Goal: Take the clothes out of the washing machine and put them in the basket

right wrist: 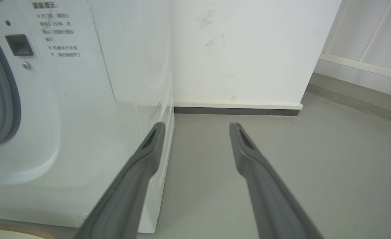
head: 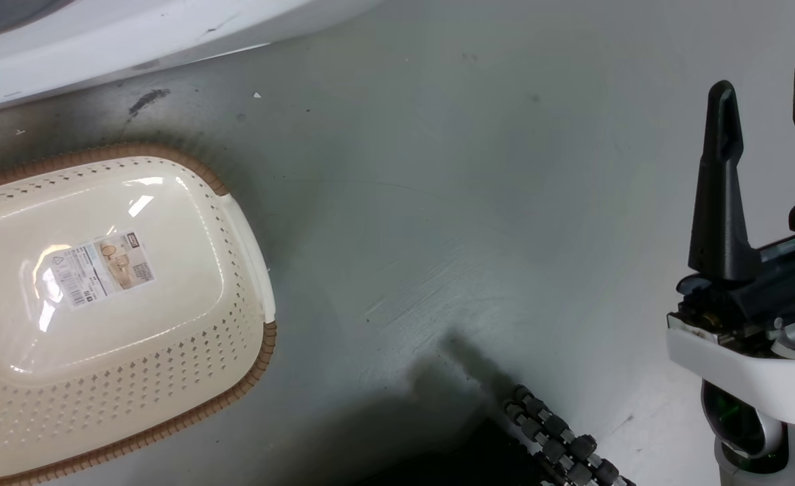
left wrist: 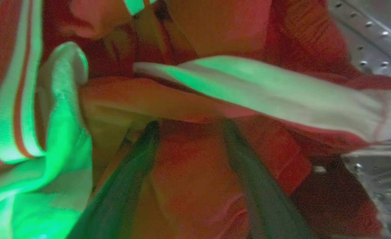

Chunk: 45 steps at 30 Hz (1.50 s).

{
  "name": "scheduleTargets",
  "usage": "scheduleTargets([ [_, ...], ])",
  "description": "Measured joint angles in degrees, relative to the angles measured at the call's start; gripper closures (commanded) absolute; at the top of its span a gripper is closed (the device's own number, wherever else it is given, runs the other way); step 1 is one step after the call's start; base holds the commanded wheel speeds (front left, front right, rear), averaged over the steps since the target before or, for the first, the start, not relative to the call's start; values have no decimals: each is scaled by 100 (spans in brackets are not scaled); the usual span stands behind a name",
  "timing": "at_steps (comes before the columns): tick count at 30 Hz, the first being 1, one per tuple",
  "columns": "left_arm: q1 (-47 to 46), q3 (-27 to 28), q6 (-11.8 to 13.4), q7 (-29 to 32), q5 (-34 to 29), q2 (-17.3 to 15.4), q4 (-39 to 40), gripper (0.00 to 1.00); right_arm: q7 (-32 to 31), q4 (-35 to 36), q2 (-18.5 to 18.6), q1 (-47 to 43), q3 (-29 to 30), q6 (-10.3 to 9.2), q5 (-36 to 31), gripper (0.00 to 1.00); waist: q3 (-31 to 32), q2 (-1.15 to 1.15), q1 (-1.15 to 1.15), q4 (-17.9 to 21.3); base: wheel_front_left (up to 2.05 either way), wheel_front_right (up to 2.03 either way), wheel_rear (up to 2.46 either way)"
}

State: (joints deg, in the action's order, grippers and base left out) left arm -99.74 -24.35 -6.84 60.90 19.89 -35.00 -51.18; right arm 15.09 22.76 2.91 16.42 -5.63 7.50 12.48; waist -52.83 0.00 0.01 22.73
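Spread wide, left tool presses into red clothes; right tool gapes unloaded; basket, at 8 o'clock, lies lengthwise 8-to-2.

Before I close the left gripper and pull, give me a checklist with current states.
1. Left gripper open for the grab: ok, fingers apart.
2. Clothes between its fingers: ok, red fabric lies between them.
3. Fingertips off the drum: ok, the steel wall is off to the side.
4. Basket ready: ok, upright on the floor, nothing in it.
5. Right gripper out of the way: ok, open, apart from the basket.
6. How much fabric the grab will catch: cannot tell.
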Motion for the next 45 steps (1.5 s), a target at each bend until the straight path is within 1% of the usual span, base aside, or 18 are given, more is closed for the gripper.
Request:
scheduleTargets([
  [7,34,-113,-5,9,3,-108,38,0,0,49,0,5,-43,0,52,0,-69,0,-1,95,0,0,0],
  [8,34,-134,-5,-1,1,-125,53,100,0,54,0,5,-44,0,52,0,-78,0,0,100,0,0,0],
  [15,66,-253,-31,-313,35,-209,100,100,0,53,-1,7,-58,0,13,0,-41,0,0,81,0,0,0],
  [19,66,-326,-48,-546,54,-238,68,100,0,34,-1,8,-86,0,-41,0,96,0,0,51,0,0,0],
  [24,198,-439,-49,-833,244,-212,-53,100,0,2,-1,0,-101,0,-111,0,355,0,-1,12,0,0,0],
  [29,631,-615,-52,-1254,669,-174,-96,100,0,-55,-1,-73,-103,0,-199,0,691,0,-1,-49,0,0,0],
  [31,811,-675,-55,-1460,851,-191,-58,100,0,-91,-1,-153,-104,0,-253,0,843,0,-1,-82,0,0,0],
  [39,1645,-1056,-55,-1981,1564,-269,134,100,0,-237,-2,-371,-166,0,-457,0,1459,0,-1,-246,0,0,0],
  [45,2304,-1187,-55,-2440,2006,-282,308,100,0,-330,-1,-522,-188,0,-555,0,1885,0,-1,-364,0,0,0],
])
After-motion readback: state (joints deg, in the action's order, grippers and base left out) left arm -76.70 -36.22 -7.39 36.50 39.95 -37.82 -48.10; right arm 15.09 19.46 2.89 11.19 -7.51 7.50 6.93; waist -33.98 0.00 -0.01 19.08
